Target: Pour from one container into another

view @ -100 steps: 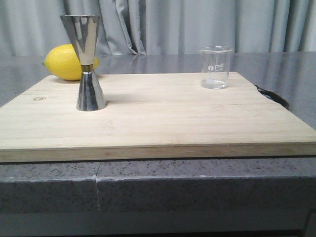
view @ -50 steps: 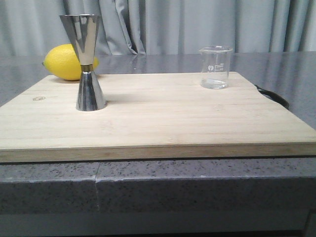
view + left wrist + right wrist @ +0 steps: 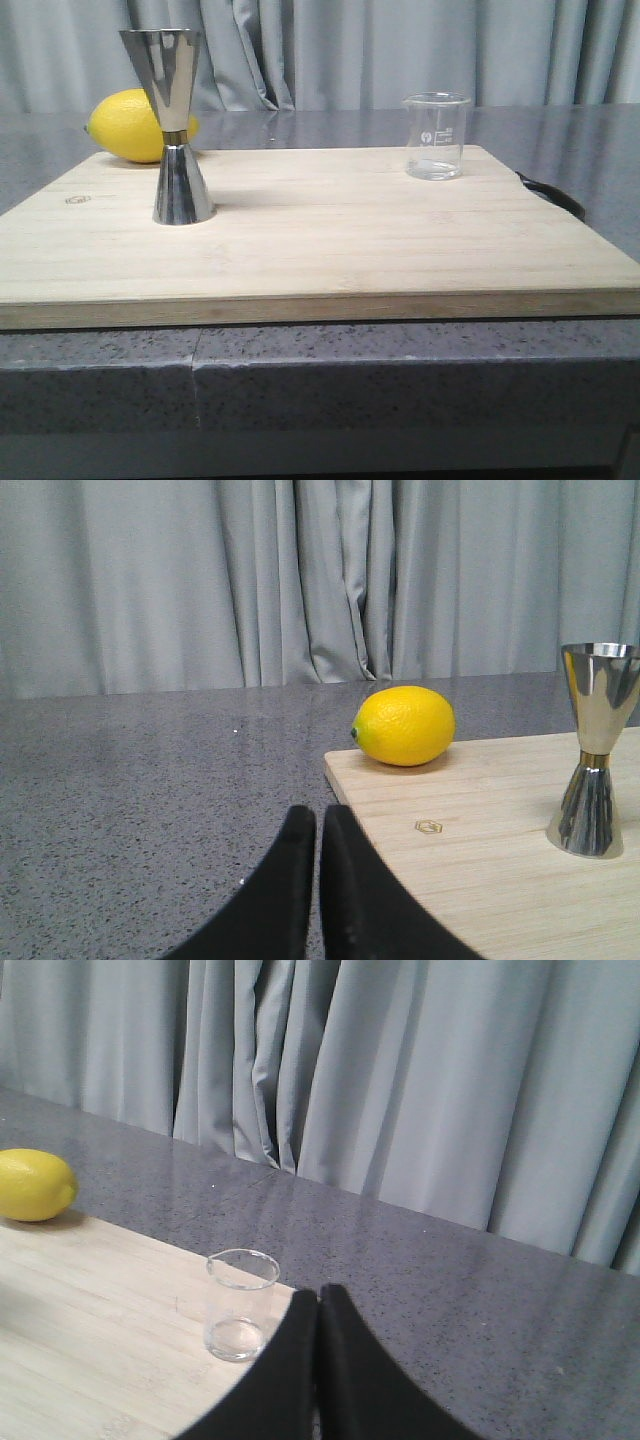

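Observation:
The small clear glass beaker [image 3: 437, 137] stands upright at the far right of the wooden board [image 3: 330, 235]; the right wrist view shows the beaker [image 3: 238, 1305] too. The shiny steel jigger [image 3: 177, 125] stands upright on the board's left part, and the jigger [image 3: 595, 750] also appears in the left wrist view. My left gripper [image 3: 318, 818] is shut and empty over the grey counter beside the board's left edge. My right gripper [image 3: 319, 1298] is shut and empty, beside the beaker and apart from it. Neither gripper appears in the front view.
A yellow lemon [image 3: 135, 126] lies at the board's far left corner, behind the jigger. The board rests on a grey speckled counter [image 3: 300, 370]. A dark curved object [image 3: 552, 194] pokes out past the board's right edge. Grey curtains hang behind.

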Robot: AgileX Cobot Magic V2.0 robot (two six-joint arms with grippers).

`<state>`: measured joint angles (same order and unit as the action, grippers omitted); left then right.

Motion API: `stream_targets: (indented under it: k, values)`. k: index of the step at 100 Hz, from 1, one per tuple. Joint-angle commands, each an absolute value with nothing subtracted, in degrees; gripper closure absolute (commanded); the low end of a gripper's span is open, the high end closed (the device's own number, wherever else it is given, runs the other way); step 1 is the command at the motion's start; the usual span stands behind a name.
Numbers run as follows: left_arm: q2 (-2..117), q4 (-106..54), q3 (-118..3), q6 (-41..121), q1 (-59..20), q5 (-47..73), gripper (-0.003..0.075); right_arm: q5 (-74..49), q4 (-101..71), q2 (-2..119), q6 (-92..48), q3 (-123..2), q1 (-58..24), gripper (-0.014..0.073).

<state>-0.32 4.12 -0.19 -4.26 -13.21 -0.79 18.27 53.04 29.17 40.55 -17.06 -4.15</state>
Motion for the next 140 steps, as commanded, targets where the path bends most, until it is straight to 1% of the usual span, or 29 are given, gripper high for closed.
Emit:
stream_targets:
  k: [1, 38, 43, 54, 60, 68, 93, 105, 133, 140]
  values:
    - [-1.9, 3.6, 0.5, -4.9, -13.1, -5.2, 0.0739, 21.0, 52.1, 29.1, 40.4, -18.6, -3.9, 0.0664]
    - [-1.9, 3.6, 0.5, -4.9, -13.1, -5.2, 0.0739, 20.4, 50.3, 29.1, 39.3, -17.8, -4.0, 0.0664]
    - [-1.9, 3.6, 0.5, -4.9, -13.1, -5.2, 0.0739, 18.2, 46.1, 28.7, 36.6, -17.4, -4.5, 0.0664]
    - [-1.9, 3.6, 0.5, -4.9, -13.1, -5.2, 0.0739, 11.3, 28.4, 26.6, 28.2, -16.1, -5.6, 0.0664]
    - [-1.9, 3.6, 0.5, -4.9, -13.1, -5.2, 0.0739, 10.2, 20.7, 24.4, 23.4, -14.7, -6.0, 0.0664]
    - [-1.9, 3.6, 0.5, -4.9, -13.1, -5.2, 0.0739, 10.6, 15.1, 20.8, 16.7, -12.4, -6.0, 0.0664]
    - [-1.9, 3.6, 0.5, -4.9, -13.1, -5.2, 0.0739, 7.7, 3.2, 8.8, 5.4, -5.3, -5.9, 0.0664]
    - [-1.9, 3.6, 0.5, -4.9, -13.1, -5.2, 0.0739, 7.1, 3.0, 6.3, 5.1, -2.5, -5.6, 0.0664]
    - [-1.9, 3.6, 0.5, -4.9, -13.1, -5.2, 0.0739, 8.0, 2.8, 5.2, 5.3, 2.1, -2.6, 0.0664]
    - [-1.9, 3.6, 0.5, -4.9, -13.1, -5.2, 0.0739, 6.6, 2.8, 4.5, 5.6, 2.1, -2.6, 0.0664]
